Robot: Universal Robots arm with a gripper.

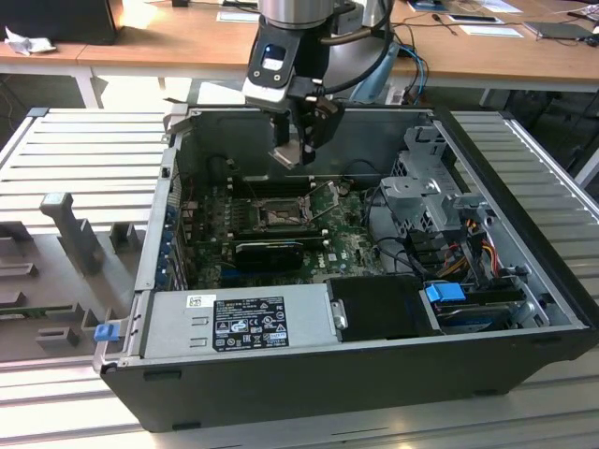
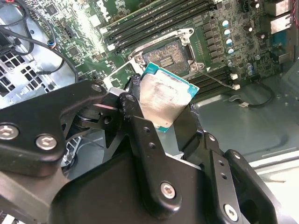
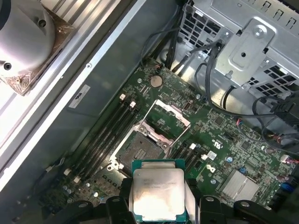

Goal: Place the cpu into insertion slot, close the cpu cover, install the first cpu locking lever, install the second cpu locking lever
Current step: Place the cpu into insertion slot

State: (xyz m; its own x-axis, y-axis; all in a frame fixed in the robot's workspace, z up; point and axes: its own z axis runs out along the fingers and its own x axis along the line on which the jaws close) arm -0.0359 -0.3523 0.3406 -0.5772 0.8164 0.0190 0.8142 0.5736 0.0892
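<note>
- On the slatted grey bench (image 1: 84,159) lies an open computer case (image 1: 328,383), its side panel off and its inside exposed.
- Green circuit board (image 1: 344,245) sits flat on the floor of the case, beside a silver drive cage (image 1: 426,192) on the exterior view's right.
- Robot arm (image 1: 295,19) reaches down over the rear half of the case.
- Gripper (image 1: 301,154) hangs above the board, clear of it. Its fingers (image 2: 133,88) are pinching the chip by two opposite edges.
- Socket (image 3: 135,147) is set in the board among the long memory slots. Its dark contact field is bare and uncovered.
- Socket cover (image 3: 175,113), a thin metal frame with a square window, is swung up and away from the socket.
- Chip (image 2: 163,100) is held in the air, tilted, with its pale metal top towards both wrist views. It is near the socket but not touching it.
- Thin wire lever (image 2: 217,80) lies out to one side of the socket, unlatched.
</note>
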